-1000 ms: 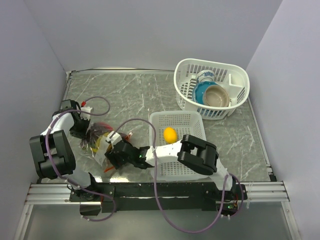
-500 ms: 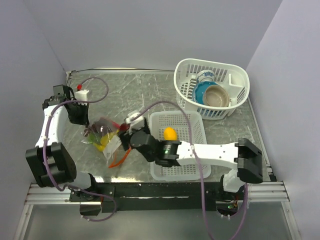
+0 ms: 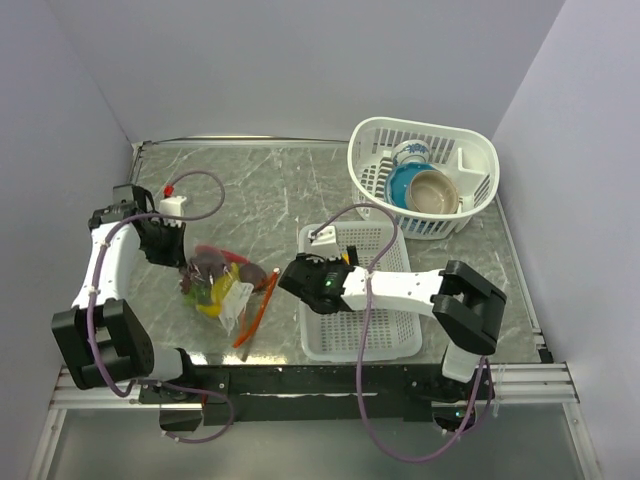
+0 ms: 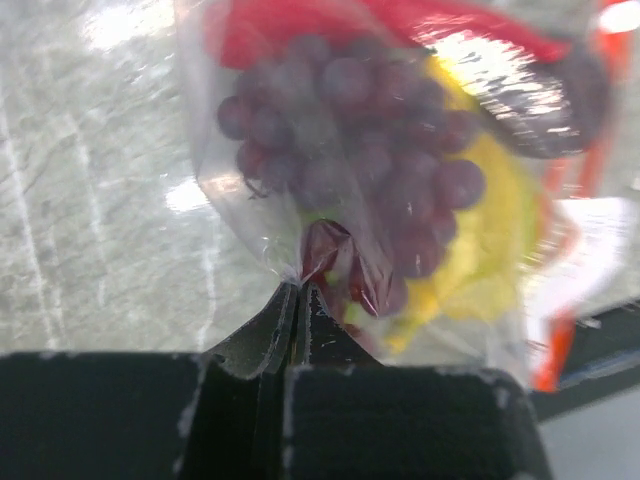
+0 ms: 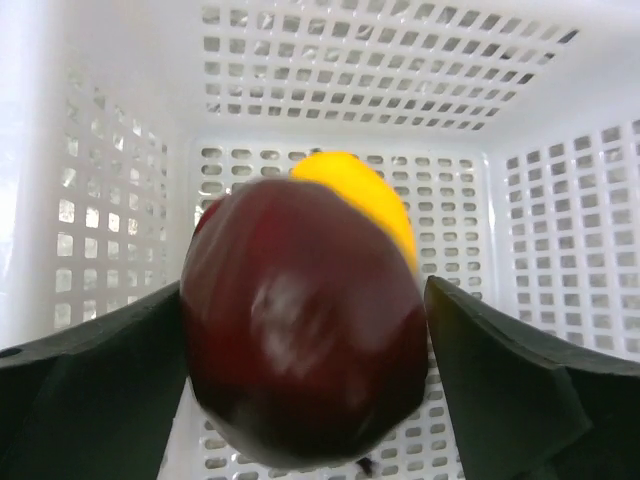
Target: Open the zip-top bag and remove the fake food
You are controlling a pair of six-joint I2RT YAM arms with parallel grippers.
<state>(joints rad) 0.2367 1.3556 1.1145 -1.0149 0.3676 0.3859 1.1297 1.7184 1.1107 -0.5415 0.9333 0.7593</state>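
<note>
Overhead, my right arm has swung from the zip-top bag [image 3: 215, 282] on the desk [image 3: 280, 180] to the near basket [image 3: 385, 340].

Left wrist: my left end effector [image 4: 297, 300] pinches the bag's corner. One grape bunch [image 4: 350, 150] and one banana [image 4: 490, 230] remain inside.

Right wrist: my right end effector [image 5: 305, 370] releases one apple [image 5: 300, 320] above one yellow fruit [image 5: 365, 190] already binned.

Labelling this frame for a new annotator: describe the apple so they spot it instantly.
Find the rectangular white basket nearest the arms. Inside it, the right gripper releases the dark red apple: round, glossy and almost black-red, unlike the yellow-orange fruit lying behind it.
</note>
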